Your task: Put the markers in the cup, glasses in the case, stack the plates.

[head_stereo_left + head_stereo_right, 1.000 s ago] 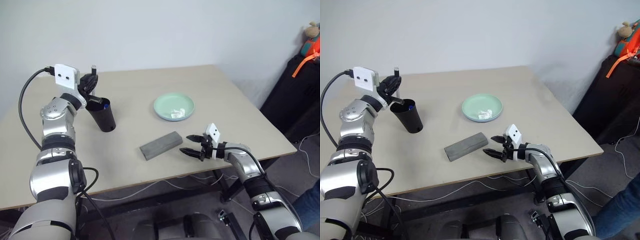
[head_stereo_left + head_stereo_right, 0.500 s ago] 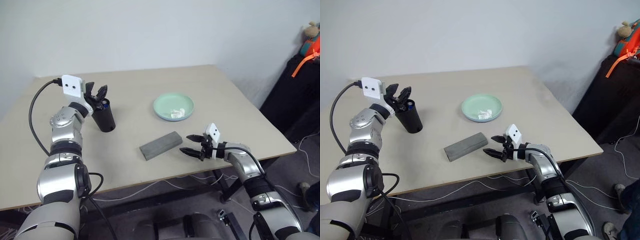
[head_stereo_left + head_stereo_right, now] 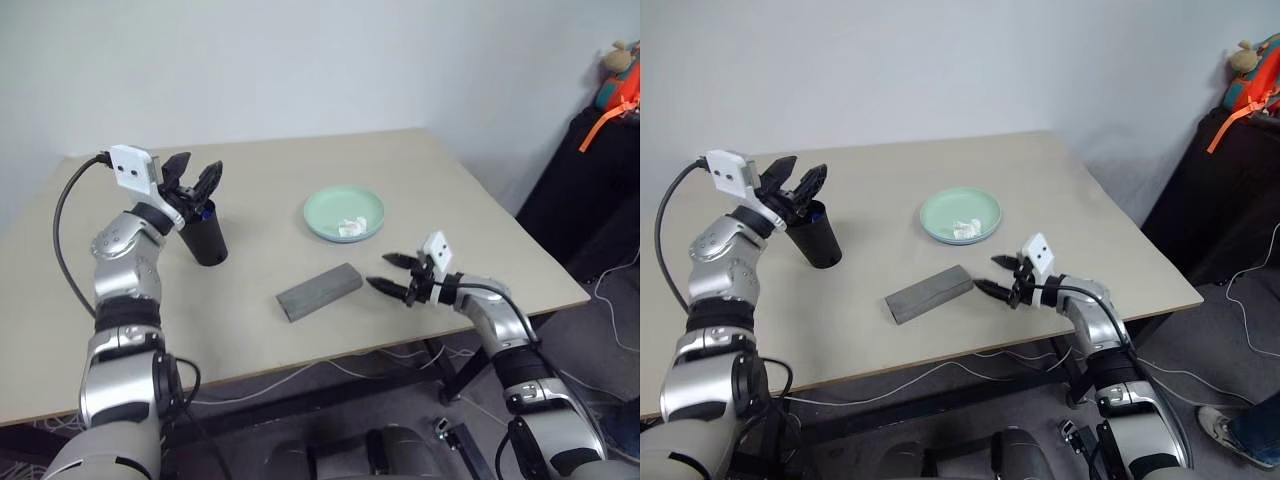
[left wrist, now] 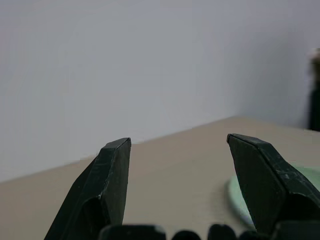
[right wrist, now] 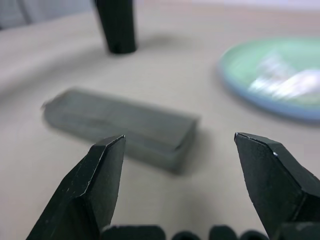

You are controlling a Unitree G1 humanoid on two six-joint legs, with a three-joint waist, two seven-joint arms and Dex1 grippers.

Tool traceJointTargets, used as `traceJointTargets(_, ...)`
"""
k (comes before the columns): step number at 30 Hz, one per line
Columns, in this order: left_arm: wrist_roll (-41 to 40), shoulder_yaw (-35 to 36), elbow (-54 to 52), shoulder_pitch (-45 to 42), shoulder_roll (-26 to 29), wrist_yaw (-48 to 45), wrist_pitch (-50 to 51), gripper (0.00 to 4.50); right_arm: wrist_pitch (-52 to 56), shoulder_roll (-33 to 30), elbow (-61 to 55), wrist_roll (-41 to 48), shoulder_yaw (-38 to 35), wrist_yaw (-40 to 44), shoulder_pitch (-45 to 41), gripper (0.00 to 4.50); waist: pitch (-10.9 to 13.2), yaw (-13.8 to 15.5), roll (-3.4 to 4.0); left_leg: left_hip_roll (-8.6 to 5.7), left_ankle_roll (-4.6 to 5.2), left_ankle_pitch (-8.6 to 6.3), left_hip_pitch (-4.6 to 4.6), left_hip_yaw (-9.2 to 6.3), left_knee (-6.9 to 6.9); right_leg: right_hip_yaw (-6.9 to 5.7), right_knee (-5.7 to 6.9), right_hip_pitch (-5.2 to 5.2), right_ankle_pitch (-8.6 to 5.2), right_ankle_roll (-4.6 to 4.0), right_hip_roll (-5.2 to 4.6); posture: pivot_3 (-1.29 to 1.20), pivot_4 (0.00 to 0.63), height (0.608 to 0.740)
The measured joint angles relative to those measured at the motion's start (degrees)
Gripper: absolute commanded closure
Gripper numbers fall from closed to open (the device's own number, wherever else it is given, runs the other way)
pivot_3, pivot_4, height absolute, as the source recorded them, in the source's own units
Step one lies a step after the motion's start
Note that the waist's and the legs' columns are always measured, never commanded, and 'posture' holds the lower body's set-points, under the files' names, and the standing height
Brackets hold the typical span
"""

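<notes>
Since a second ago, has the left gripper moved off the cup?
Yes. The left gripper has let go and drawn back above the cup rim, jaws open; a blue marker tip shows inside.

The right claw [image 5: 175, 185] stands with its 2 black fingers [image 5: 97, 185] wide apart and nothing between them, over the beige desk [image 5: 60, 55]. Just beyond the fingers the closed grey case [image 5: 120, 127] lies flat on the desk. The lower part of the black cup [image 5: 116, 25] stands well beyond it at about 11 o'clock, and the mint green plate [image 5: 272, 65], with something pale and crumpled on it, sits at about 2 o'clock.
</notes>
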Motion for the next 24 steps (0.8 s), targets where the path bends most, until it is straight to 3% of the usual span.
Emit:
traceJointTargets(6, -5.8, -0.98, -25.25, 18.69, 1.3, -3.27, 13.21, 1.28, 2.25, -3.6, -3.99, 2.29, -2.21, 0.62, -1.33, 0.71, 0.0, 0.28, 0.0, 0.01, -0.01, -0.01, 0.0, -0.02, 0.03, -0.03, -0.02, 0.03, -0.03, -0.04, -0.01, 0.0, 0.0, 0.74)
traceJointTargets(9, -5.88, -1.34, -32.23, 25.39, 1.67, -2.99, 15.67, 1.28, 2.79, -5.89, -4.0, 2.62, -2.64, 2.25, -1.55, 0.71, 0.0, 0.39, 0.03, 0.0, -0.21, -0.12, 0.03, -0.02, 0.05, -0.06, -0.05, 0.07, -0.1, -0.16, -0.05, 0.0, 0.0, 0.74)
traceJointTargets(16, -1.82, -4.22, -35.13, 33.66, -1.3, 1.38, 14.45, 1.28, 3.88, -8.68, -1.0, 3.47, -2.93, 5.77, -3.35, 0.71, 0.03, 0.31, 0.07, 0.05, -0.21, -0.12, 0.04, -0.06, 0.04, -0.15, -0.03, 0.02, -0.11, -0.17, -0.03, 0.0, 0.0, 0.74)
traceJointTargets(24, -0.82, -2.68, -35.52, 35.62, -4.81, 8.37, 11.71, 1.28, 3.88, -8.71, 0.81, 3.47, -2.77, 7.51, -3.94, 0.71, 0.02, 0.3, 0.09, 0.05, -0.21, -0.12, 0.0, -0.05, 0.03, -0.14, -0.08, 0.02, -0.11, -0.17, -0.02, 0.0, 0.0, 0.74)
